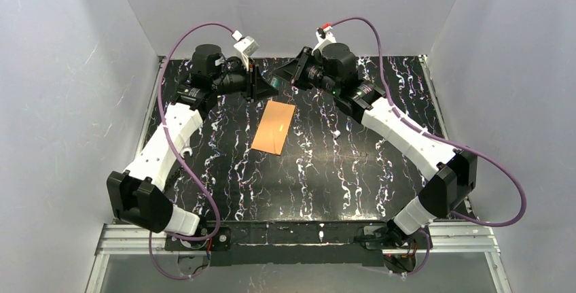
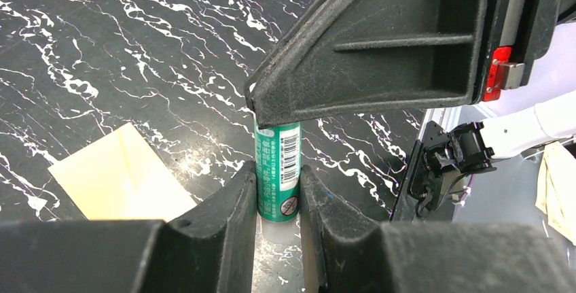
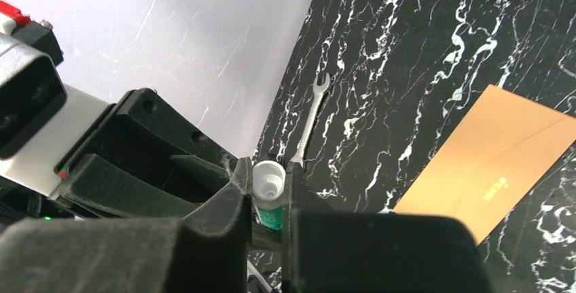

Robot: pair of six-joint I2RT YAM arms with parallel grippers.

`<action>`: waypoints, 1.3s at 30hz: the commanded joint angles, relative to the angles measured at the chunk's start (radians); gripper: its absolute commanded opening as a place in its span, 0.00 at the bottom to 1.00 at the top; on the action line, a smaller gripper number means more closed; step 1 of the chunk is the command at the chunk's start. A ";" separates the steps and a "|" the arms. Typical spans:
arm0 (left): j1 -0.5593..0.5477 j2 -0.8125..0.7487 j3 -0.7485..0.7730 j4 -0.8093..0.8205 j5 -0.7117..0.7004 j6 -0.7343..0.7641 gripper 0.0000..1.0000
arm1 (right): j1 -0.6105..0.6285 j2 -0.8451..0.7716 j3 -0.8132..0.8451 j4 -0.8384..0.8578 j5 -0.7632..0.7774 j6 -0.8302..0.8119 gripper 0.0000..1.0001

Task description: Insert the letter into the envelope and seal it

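Observation:
The orange envelope lies flat on the black marbled table, just near of both grippers; it also shows in the left wrist view and the right wrist view. The letter is not in view. A green glue stick is held in the air between the grippers at the far middle. My left gripper is shut on its green body. My right gripper is shut on its white cap end. The two grippers face each other, nearly touching.
A small silver wrench lies on the table by the left wall. White walls close in the table at the back and sides. Both arms reach diagonally over the table's left and right parts.

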 commanded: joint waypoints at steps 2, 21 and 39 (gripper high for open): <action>0.001 0.013 0.096 -0.071 0.058 -0.019 0.00 | -0.010 -0.015 0.037 0.108 -0.094 -0.062 0.01; 0.013 -0.011 0.064 0.258 0.794 -0.192 0.00 | -0.109 -0.097 -0.221 1.022 -0.883 0.087 0.01; 0.014 -0.010 0.024 0.265 0.426 -0.197 0.00 | -0.101 -0.162 -0.195 0.444 -0.292 -0.010 0.68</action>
